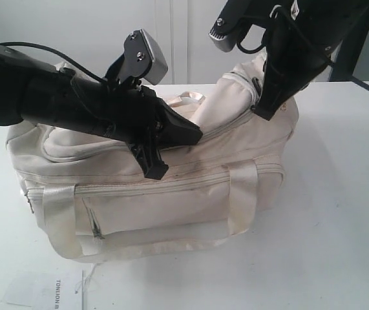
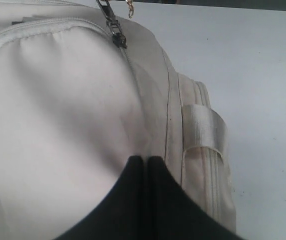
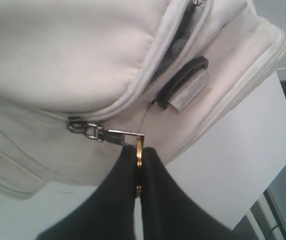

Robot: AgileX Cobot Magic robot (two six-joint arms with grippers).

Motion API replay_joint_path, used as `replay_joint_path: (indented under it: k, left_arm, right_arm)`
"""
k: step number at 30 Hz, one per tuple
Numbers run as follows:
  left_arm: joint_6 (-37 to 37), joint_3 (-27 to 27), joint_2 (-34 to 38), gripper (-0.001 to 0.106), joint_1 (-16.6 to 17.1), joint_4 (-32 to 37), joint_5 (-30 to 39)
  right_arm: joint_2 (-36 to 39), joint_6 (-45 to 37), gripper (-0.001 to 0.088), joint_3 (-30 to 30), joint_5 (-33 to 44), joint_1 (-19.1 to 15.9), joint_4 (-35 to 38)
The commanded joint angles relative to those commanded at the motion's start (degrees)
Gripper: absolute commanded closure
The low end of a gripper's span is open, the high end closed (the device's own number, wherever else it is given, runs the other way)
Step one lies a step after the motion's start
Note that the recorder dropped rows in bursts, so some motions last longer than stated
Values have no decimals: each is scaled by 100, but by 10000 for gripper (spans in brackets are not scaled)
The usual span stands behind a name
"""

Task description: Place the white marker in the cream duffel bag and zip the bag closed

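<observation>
- Right wrist view gives you the clearest read. The right fingers (image 3: pixel 113 200) are clenched on the gold charm (image 3: pixel 139 150), which hangs from the zip slider (image 3: pixel 75 124) by a small clip. You are hauling the slider through the charm rather than pinching the tiny slider itself.
- Further along the zip, toward the bag end with the black strap ring (image 3: pixel 183 82), the teeth part and dark lining shows. I judge the closing partly done, with that last stretch left to run.
- The cream duffel bag (image 1: pixel 171 194) sits on its base on the worktop (image 1: pixel 339 232), nearer the far edge than the near one. Its front pocket and webbing handle (image 1: pixel 243 194) face the exterior camera.
- The left fingers (image 2: pixel 127 200) are pressed together on a pinch of the bag's fabric at the zip line. That looks like bracing: the grip on the fabric keeps the bag from sliding or bunching while the other arm pulls.
- You cannot see the white marker in any view. It does not lie on the worktop that shows around the bag, so it is most likely inside already, though that is only a judgement.
- For the next pull, keep your line along the zip toward the strap-ring end. The fabric there is slack and humped, so the slider may snag on a fold, and the thin charm could slip from your grip.
</observation>
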Motion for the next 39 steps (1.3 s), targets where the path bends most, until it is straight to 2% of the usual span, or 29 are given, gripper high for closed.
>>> replay_joint_path:
  k: [6,19,30,39]
  left_arm:
    - [11,0,0,1053,0,39,11]
    - [133,0,0,1053,0,39,132]
    - [176,0,0,1053,0,39,179]
    - [269,0,0,1053,0,39,190]
  right_arm:
    - [11,0,868,0,-251,-136,23]
    - [33,0,868,0,-1094,-147,23]
    - [337,0,868,0,-1720,-366,11]
    - [612,0,868,0,-2285,-368,-40]
